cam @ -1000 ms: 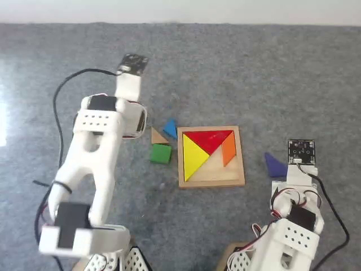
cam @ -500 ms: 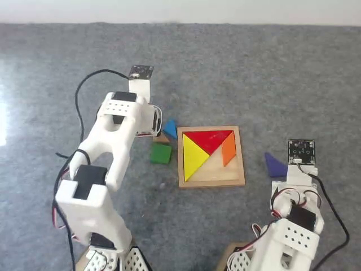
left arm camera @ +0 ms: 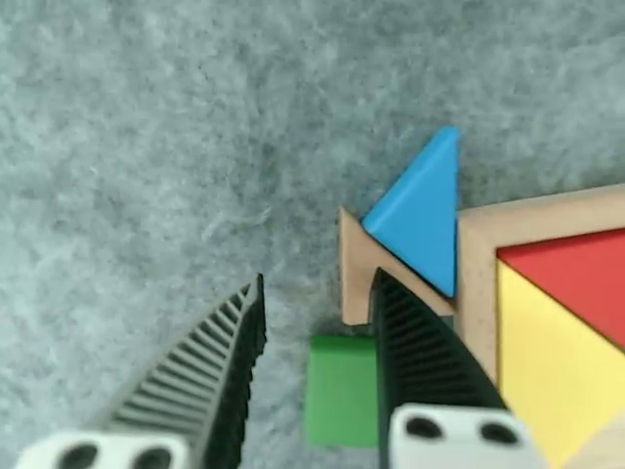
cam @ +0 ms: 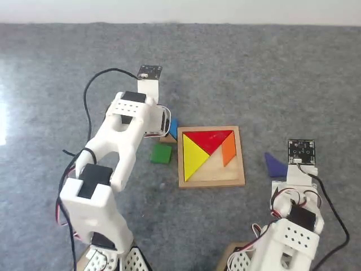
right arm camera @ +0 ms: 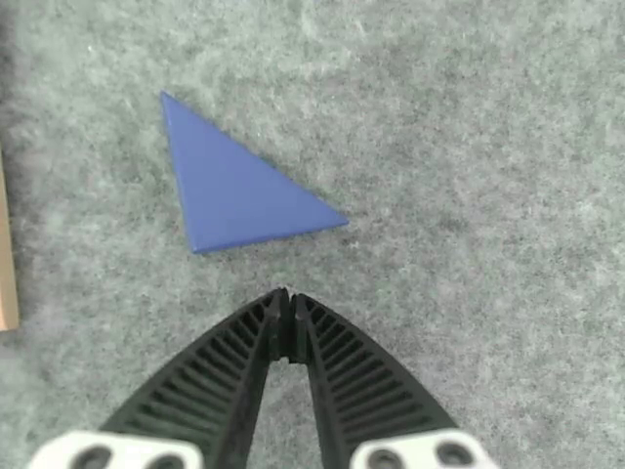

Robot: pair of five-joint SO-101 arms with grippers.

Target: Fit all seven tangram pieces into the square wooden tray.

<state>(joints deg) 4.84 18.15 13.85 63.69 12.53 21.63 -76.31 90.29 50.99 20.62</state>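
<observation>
The small tan wooden triangle [left arm camera: 356,288] is lying just outside the square wooden tray [left arm camera: 477,264], beneath one finger of the left gripper [left arm camera: 314,283], whose jaws are hanging apart, offset sideways. The right gripper [right arm camera: 286,295], jaws together, is pointing at the dark blue triangle [right arm camera: 229,200].

a grey mat [cam: 271,73] with a felt-like, fuzzy nap covers the whole table, mottled in lighter and darker grey. seen close in the wrist views, its fibres lie matted and uneven, with small pale flecks. along the far edge of the mat runs a pale strip [cam: 180,11], plain and whitish, across the full width of the high view. a bright patch [cam: 3,121] sits on the mat at its left edge.
</observation>
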